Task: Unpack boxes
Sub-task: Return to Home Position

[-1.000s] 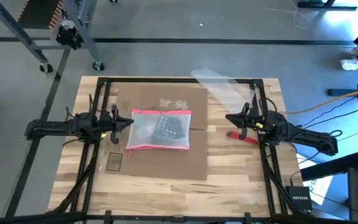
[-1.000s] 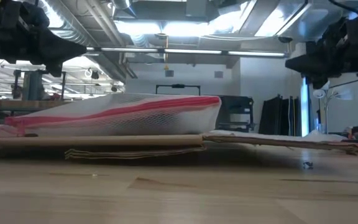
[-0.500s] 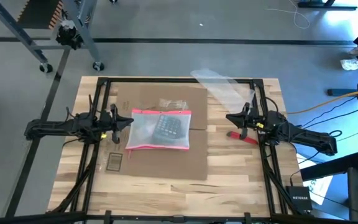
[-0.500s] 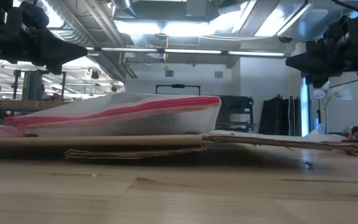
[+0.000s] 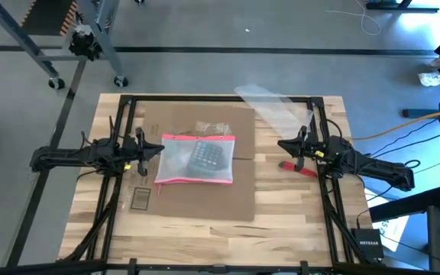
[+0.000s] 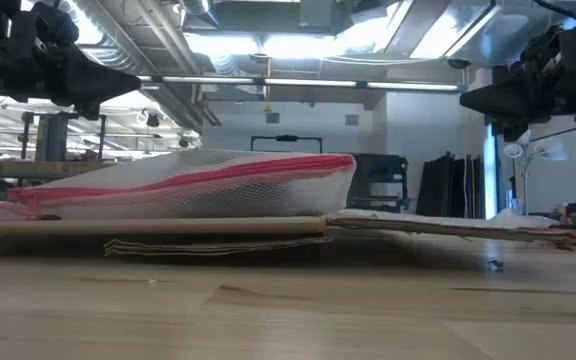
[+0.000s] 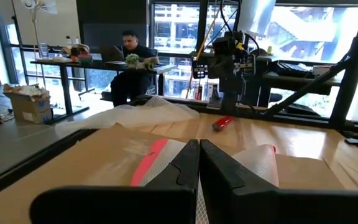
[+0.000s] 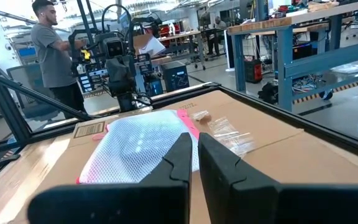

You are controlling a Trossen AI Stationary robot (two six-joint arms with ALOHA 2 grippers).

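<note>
Left gripper point(image 5: 157, 149): raised above the table's point(image 5: 296, 221) left side, just off the left edge of the pouch, holding nothing. Its two fingers are pressed together. In my judgement it is parked here because its work is finished.
Label point(image 5: 140, 199): a small dark label is printed on the cardboard, near its near-left corner.
Cardboard box point(image 5: 205, 200): in the middle of the table between the two arms, flattened, with its flaps spread and one broad face up. It is nearly square. The longer run looks to go from the near edge to the far edge, and a flap juts toward the right arm.
Mesh pouch point(image 5: 176, 164): on the box's upper face, long axis left to right, pink-red trim along its near and far edges. It appears closed.
Calculator point(image 5: 208, 156): dark, visible through the pouch in its right half.
Small clear bag point(image 5: 212, 127): loose on the cardboard, just beyond the pouch.
Clear plastic sheet point(image 5: 270, 103): draped over the far-right edge of the table.
Red tool point(image 5: 299, 169): lies on the wood near the right gripper and below it.
Right gripper point(image 5: 283, 143): raised over the right side and facing the left arm. It is empty, with only a sliver between its fingers. It looks parked too.
</note>
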